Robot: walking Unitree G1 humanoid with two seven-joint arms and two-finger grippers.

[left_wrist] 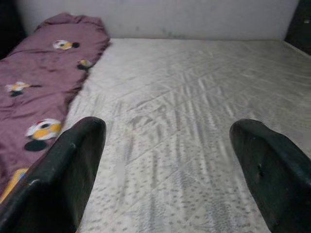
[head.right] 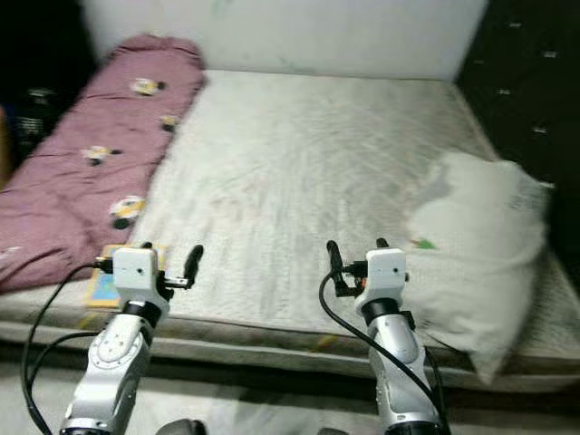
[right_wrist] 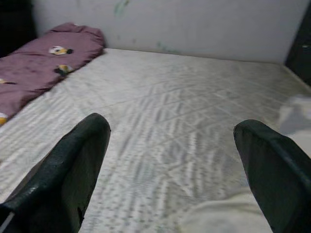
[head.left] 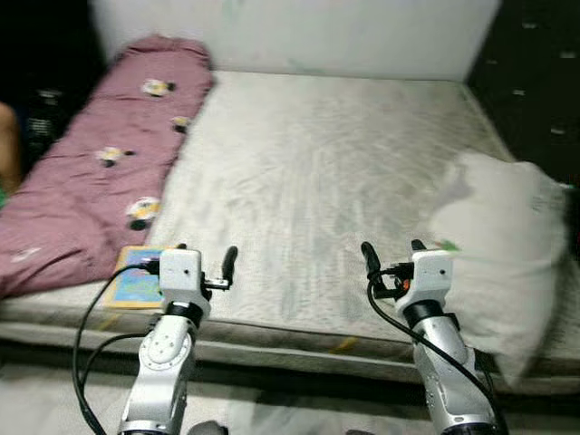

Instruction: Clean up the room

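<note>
A bare grey-white mattress (head.left: 317, 172) lies before me. Along its left side stretches a maroon quilt (head.left: 100, 163) with small cartoon prints. A white pillow (head.left: 503, 249) rests at the right front corner. A colourful book (head.left: 140, 276) lies at the front left edge, beside the quilt. My left gripper (head.left: 204, 258) hovers open over the front edge, just right of the book, nothing between its fingers (left_wrist: 63, 179). My right gripper (head.left: 391, 254) is open too, empty, its outer side close to the pillow (right_wrist: 218, 216).
A pale wall (head.left: 299, 36) closes the far end of the mattress. Dark surroundings flank both sides, with dark furniture (head.left: 535, 72) at the right. A person's arm (head.left: 9, 145) shows at the far left edge. Light floor (head.left: 290, 408) lies below the mattress front.
</note>
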